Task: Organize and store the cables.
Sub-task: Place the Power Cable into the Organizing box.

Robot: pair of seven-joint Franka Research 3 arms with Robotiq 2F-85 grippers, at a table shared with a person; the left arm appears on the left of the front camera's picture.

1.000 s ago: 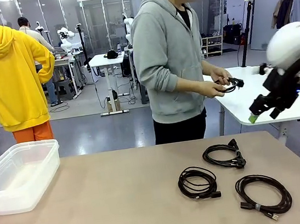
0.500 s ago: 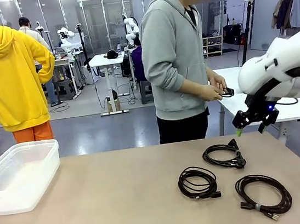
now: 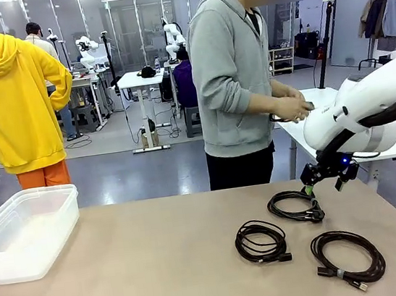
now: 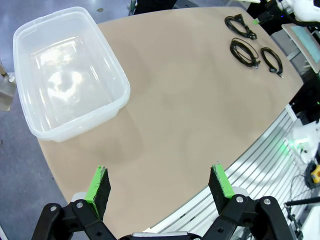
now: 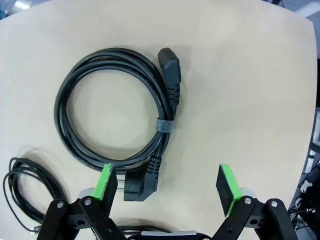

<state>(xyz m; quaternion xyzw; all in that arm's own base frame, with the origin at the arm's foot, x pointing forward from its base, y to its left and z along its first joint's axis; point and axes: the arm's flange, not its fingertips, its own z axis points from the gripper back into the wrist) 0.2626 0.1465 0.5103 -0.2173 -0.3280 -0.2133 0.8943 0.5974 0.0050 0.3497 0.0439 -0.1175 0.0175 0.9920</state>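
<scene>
1. Cables: I count three black coils on the table, all well right of the clear tub: far coil, middle coil and larger near coil.
2. My right gripper hangs just over the far coil, away from the tub, jaws spread wide and holding nothing. Its wrist camera looks down on that strapped coil.
3. My left gripper is also wide and empty, high above the table edge, with the tub ahead of it.
</scene>
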